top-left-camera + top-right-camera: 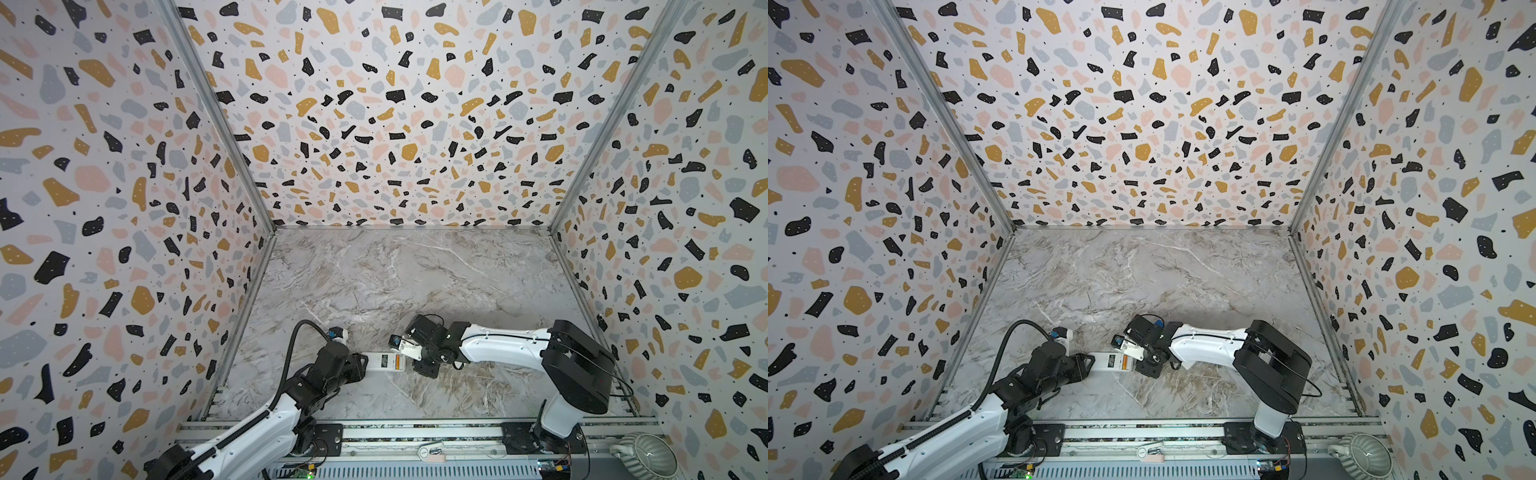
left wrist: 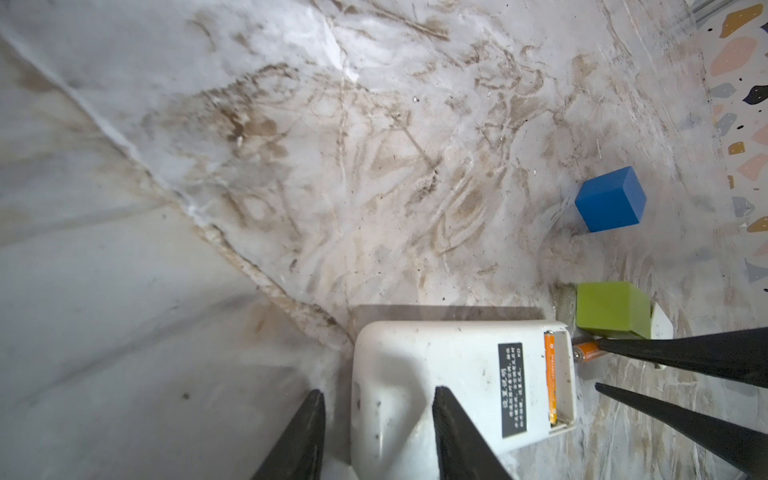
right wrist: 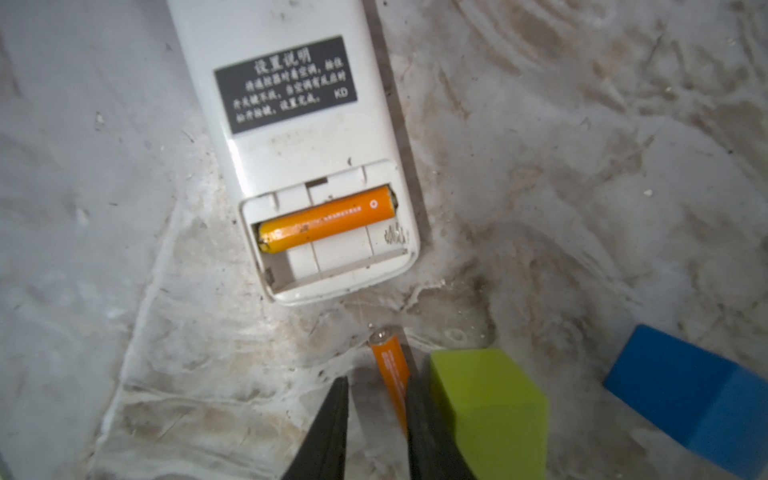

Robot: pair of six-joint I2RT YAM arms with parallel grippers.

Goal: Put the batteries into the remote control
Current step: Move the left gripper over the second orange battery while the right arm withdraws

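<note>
The remote control (image 3: 291,137) lies back up on the marble table, seen in both top views (image 1: 386,362) (image 1: 1113,360). Its battery compartment is uncovered. One orange battery (image 3: 328,218) sits in the slot nearer the label; the other slot is bare. A second battery (image 3: 388,365) lies on the table just past the remote's end, beside a green cube. My right gripper (image 3: 376,380) is open and straddles this battery, which touches one finger. My left gripper (image 2: 378,392) is open at the remote's other end, one finger over its white back (image 2: 457,374), one beyond its edge.
A green cube (image 3: 486,415) stands right against my right gripper's outer finger. Farther out is a blue cube (image 3: 685,399). A small white piece (image 2: 660,326) lies behind the green cube. Patterned walls close in three sides. A grey ribbed pot (image 1: 646,457) sits by the front rail.
</note>
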